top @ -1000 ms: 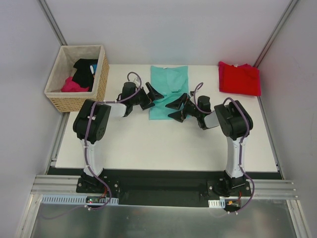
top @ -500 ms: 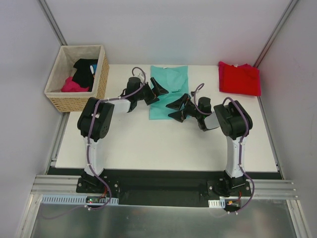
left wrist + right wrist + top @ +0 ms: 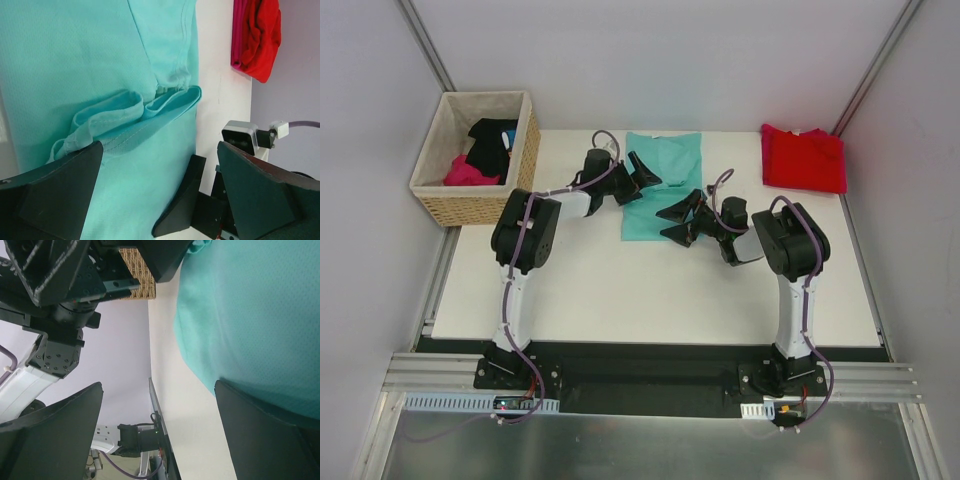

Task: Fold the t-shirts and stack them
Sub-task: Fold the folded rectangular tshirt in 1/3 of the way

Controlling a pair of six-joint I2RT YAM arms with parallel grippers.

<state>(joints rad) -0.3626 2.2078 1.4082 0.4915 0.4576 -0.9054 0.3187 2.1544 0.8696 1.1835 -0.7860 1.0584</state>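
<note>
The teal t-shirt [image 3: 670, 160] lies flat mid-surface [image 3: 620, 290]. It is a partly folded strip whose long axis runs from the arms toward the far edge, collar farthest. The red t-shirt [image 3: 804, 158] sits folded at the far right corner. The left jaws and right jaws hang wide open over the teal cloth, gripping nothing. Soft, light and limp, it probably wants pinching at the near hem corners.

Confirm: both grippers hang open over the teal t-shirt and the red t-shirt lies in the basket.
Wrong on the red t-shirt: the top view shows it on the table's far right corner, not in the basket. The left gripper and right gripper do hang open over the teal t-shirt.
</note>
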